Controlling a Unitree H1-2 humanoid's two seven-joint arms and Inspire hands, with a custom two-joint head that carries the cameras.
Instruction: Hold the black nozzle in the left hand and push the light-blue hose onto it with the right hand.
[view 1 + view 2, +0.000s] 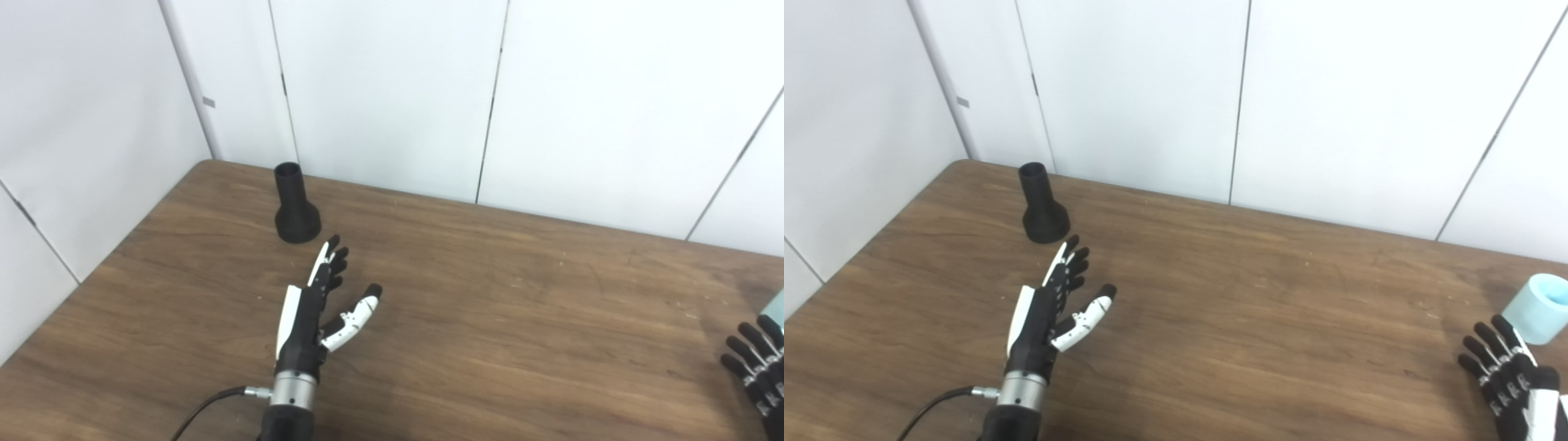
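standing upright at the far left of the wooden table (490, 306), the black nozzle (296, 205) is matte, with a narrow round open tube on top flaring to a wide base. my left hand (318, 312) hovers just near of it, not touching, fingers straight and spread from the thumb, holding nothing. its shell is glossy white over black, on a metal wrist collar with a black cable (202, 410). the light-blue hose (1534, 308) end, a smooth thick-walled cylinder, sits at the right edge. my right hand (1513, 380) lies just near of it, fingers apart, empty. plain white wall panels (380, 86) stand behind.
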